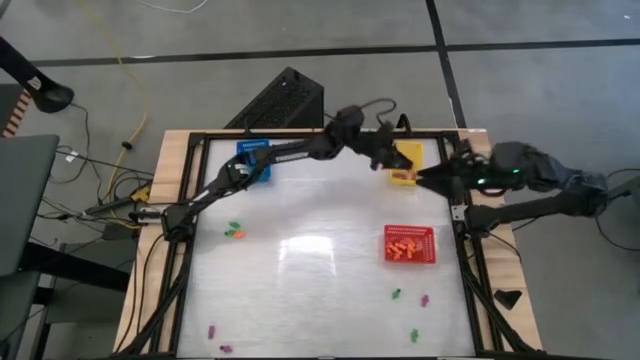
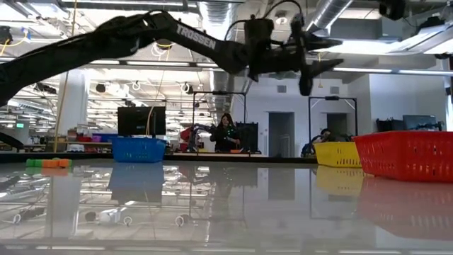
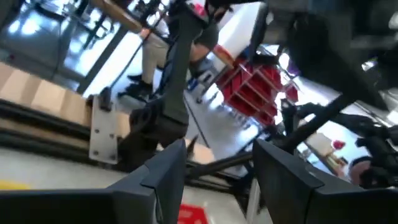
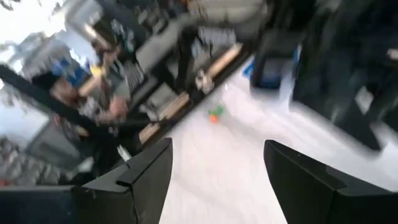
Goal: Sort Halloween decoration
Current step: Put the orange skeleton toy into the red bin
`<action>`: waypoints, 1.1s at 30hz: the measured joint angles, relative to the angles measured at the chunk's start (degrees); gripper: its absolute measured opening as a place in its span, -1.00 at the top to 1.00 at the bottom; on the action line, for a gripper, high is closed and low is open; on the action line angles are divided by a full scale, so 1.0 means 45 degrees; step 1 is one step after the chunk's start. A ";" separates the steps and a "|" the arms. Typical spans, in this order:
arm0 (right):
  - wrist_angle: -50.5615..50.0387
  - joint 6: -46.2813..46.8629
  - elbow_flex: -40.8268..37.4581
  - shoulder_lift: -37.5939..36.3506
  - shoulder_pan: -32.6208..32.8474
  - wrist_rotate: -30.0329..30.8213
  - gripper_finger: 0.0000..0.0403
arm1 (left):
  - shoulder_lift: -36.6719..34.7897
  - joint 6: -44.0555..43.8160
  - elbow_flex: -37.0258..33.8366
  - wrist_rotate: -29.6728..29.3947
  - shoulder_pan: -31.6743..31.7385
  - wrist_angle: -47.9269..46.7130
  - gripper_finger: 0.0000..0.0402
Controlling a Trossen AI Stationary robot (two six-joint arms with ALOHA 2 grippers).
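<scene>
Orange piece [image 1: 404, 177] in your left gripper [image 1: 385, 160] is held up near the yellow basket [image 1: 408, 154]; retreat carelessly and you'll pull it away from the right gripper.

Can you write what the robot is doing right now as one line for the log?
left hand: part open, holding orange piece, raised beside yellow perforated plastic basket | right hand: open, empty, near it | red perforated plastic basket: holds orange pieces | small pieces remain on table

The left end effector [image 1: 385, 158] reaches beside the yellow basket [image 1: 408, 154]; the right end effector [image 1: 428, 178] moves nearby. Orange pieces [image 1: 404, 246] fill the red basket [image 1: 410, 259]; green and purple pieces [image 1: 410, 298] lie scattered on the surface [image 1: 310, 300].
</scene>
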 joint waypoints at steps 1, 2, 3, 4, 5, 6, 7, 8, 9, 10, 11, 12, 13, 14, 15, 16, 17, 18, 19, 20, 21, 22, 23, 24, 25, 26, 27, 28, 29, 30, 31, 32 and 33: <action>0.0023 0.0002 0.0000 0.0247 0.0230 0.0002 -0.40 | -0.0305 0.0148 -0.0212 0.0225 0.0111 -0.0522 0.14; 0.0060 0.0002 0.0000 0.0497 0.0461 0.0007 -0.40 | -0.0642 0.0590 -0.0445 0.0396 0.0240 -0.1605 0.14; 0.0084 -0.0008 0.0000 0.0771 0.0701 0.0007 -0.40 | -0.1064 0.1409 -0.0692 0.0292 0.0360 -0.3163 0.14; 0.0084 -0.0071 0.0000 0.1045 0.0958 0.0007 -0.40 | -0.1537 0.2769 -0.0969 -0.0081 0.0488 -0.5173 0.14; 0.0080 -0.0166 -0.0005 0.1294 0.1243 0.0007 -0.40 | -0.2064 0.4504 -0.1197 -0.0858 0.0606 -0.7488 0.14; 0.0098 -0.0355 -0.0005 0.1536 0.1528 0.0010 -0.40 | -0.2648 0.6286 -0.1360 -0.2105 0.0683 -0.9816 0.13; 0.0128 -0.0640 -0.0005 0.1780 0.1789 0.0020 -0.40 | -0.3282 0.7751 -0.1484 -0.3606 0.0723 -1.1762 0.13; 0.0218 -0.0991 -0.0005 0.2002 0.2007 0.0036 -0.40 | -0.3931 0.8765 -0.1589 -0.4843 0.0729 -1.3157 0.13; 0.0347 -0.1377 -0.0005 0.2248 0.2177 0.0097 -0.40 | -0.4680 0.9382 -0.1822 -0.5583 0.0738 -1.4088 0.13; 0.0565 -0.1791 -0.0010 0.2503 0.2260 0.0128 -0.40 | -0.5498 0.9720 -0.2149 -0.5752 0.0747 -1.4582 0.13; 0.0904 -0.2273 -0.0017 0.2786 0.2286 0.0137 -0.40 | -0.6306 0.9763 -0.2494 -0.5629 0.0747 -1.4799 0.13; 0.1289 -0.2736 -0.0029 0.3090 0.2234 0.0117 -0.40 | -0.7143 0.9639 -0.2930 -0.5513 0.0751 -1.4823 0.13; 0.1858 -0.3223 -0.0029 0.3441 0.2075 -0.0142 -0.40 | -0.7953 0.9426 -0.3459 -0.5523 0.0737 -1.4838 0.13; 0.2573 -0.3687 -0.0025 0.3799 0.1833 -0.0691 -0.40 | -0.8772 0.9112 -0.4111 -0.5749 0.0691 -1.4929 0.13; 0.3335 -0.4054 -0.0013 0.4228 0.1509 -0.1483 -0.40 | -0.9551 0.8769 -0.4826 -0.6281 0.0605 -1.4964 0.13; 0.4131 -0.4298 -0.0022 0.4781 0.1176 -0.2406 -0.40 | -1.0350 0.8393 -0.5546 -0.6975 0.0472 -1.4927 0.13; 0.5092 -0.4397 -0.0092 0.5376 0.0854 -0.3379 -0.40 | -1.1231 0.8007 -0.6269 -0.7773 0.0313 -1.4833 0.13; 0.6149 -0.4406 -0.0171 0.5988 0.0567 -0.4264 -0.40 | -1.2201 0.7645 -0.6972 -0.8561 0.0121 -1.4759 0.13; 0.7215 -0.4419 -0.0209 0.6633 0.0309 -0.4991 -0.40 | -1.3227 0.7194 -0.7657 -0.9291 -0.0149 -1.4592 0.13; 0.8181 -0.4432 -0.0209 0.7345 0.0086 -0.5472 -0.40 | -1.4276 0.6674 -0.8319 -0.9945 -0.0470 -1.4372 0.13; 0.9052 -0.4442 -0.0235 0.8100 -0.0097 -0.5743 -0.40 | -1.5177 0.6126 -0.8946 -1.0547 -0.0773 -1.4118 0.13; 0.9976 -0.4442 -0.0248 0.8816 -0.0241 -0.5999 -0.40 | -1.6099 0.5520 -0.9649 -1.1154 -0.1177 -1.3942 0.13; 1.0886 -0.4451 -0.0153 0.9489 -0.0367 -0.6178 -0.40 | -1.6918 0.4929 -1.0342 -1.1708 -0.1631 -1.3720 0.13; 1.1768 -0.4526 0.0033 1.0138 -0.0459 -0.6292 -0.40 | -1.7592 0.4379 -1.0932 -1.2298 -0.2084 -1.3448 0.13; 1.2514 -0.4703 0.0283 1.0805 -0.0514 -0.6336 -0.40 | -1.8264 0.3809 -1.1531 -1.2933 -0.2633 -1.3120 0.13; 1.3058 -0.4976 0.0582 1.1449 -0.0534 -0.6331 -0.40 | -1.8848 0.3288 -1.2092 -1.3528 -0.3185 -1.2904 0.13; 1.3450 -0.5315 0.0959 1.2112 -0.0534 -0.6331 -0.40 | -1.9395 0.2840 -1.2613 -1.4090 -0.3741 -1.2871 0.13; 1.3592 -0.5692 0.1460 1.2821 -0.0525 -0.6325 -0.40 | -1.9905 0.2417 -1.3063 -1.4554 -0.4318 -1.2855 0.13; 1.3562 -0.6095 0.2029 1.3598 -0.0505 -0.6317 -0.40 | -2.0438 0.2042 -1.3438 -1.5006 -0.4863 -1.2740 0.13; 1.3439 -0.6410 0.2690 1.4332 -0.0484 -0.6317 -0.40 | -2.0900 0.1685 -1.3801 -1.5419 -0.5393 -1.2701 0.13; 1.3173 -0.6625 0.3468 1.5119 -0.0476 -0.6315 -0.40 | -2.1251 0.1377 -1.4180 -1.5827 -0.5883 -1.2749 0.13; 1.2746 -0.6851 0.4288 1.5834 -0.0471 -0.6284 -0.40 | -2.1566 0.1123 -1.4498 -1.6259 -0.6329 -1.2794 0.13; 1.2178 -0.7119 0.5159 1.6514 -0.0476 -0.6086 -0.40 | -2.1836 0.0973 -1.4781 -1.6677 -0.6775 -1.2762 0.13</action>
